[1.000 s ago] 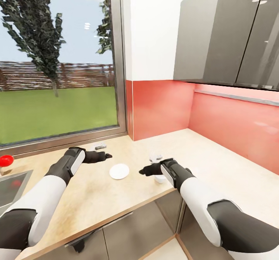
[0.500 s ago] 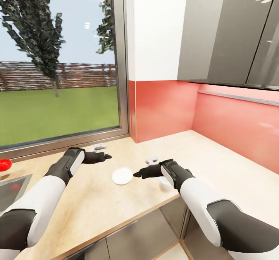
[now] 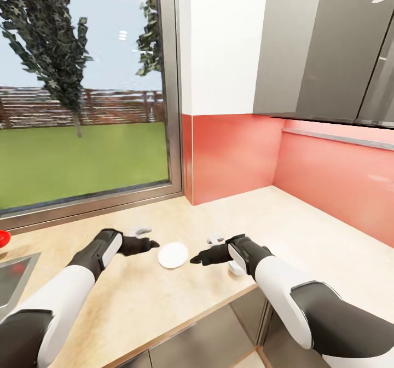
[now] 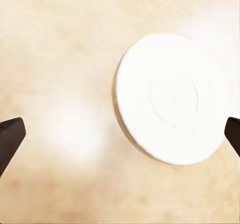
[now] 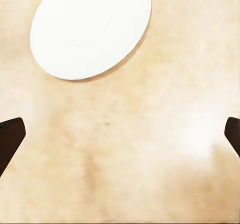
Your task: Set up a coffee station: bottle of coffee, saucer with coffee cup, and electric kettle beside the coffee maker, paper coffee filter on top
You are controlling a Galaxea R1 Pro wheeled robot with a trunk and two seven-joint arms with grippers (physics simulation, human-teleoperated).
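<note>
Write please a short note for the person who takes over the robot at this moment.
Left gripper: open, holds nothing, beside the saucer.
Right gripper: open, holds nothing, on the saucer's other side.
The saucer lies flat on the countertop between both grippers, about midway from the window to the front edge. A white object, perhaps the cup, sits partly hidden behind the right wrist.
Done: nothing I can confirm.
Left: coffee maker, coffee bottle, filter and kettle must still be found and arranged; cup onto saucer.

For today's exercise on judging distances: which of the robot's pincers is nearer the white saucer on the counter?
Left, though only slightly. The left pincer sits just off the saucer's window side; the right pincer is a little farther off the opposite side. Neither touches it.
</note>
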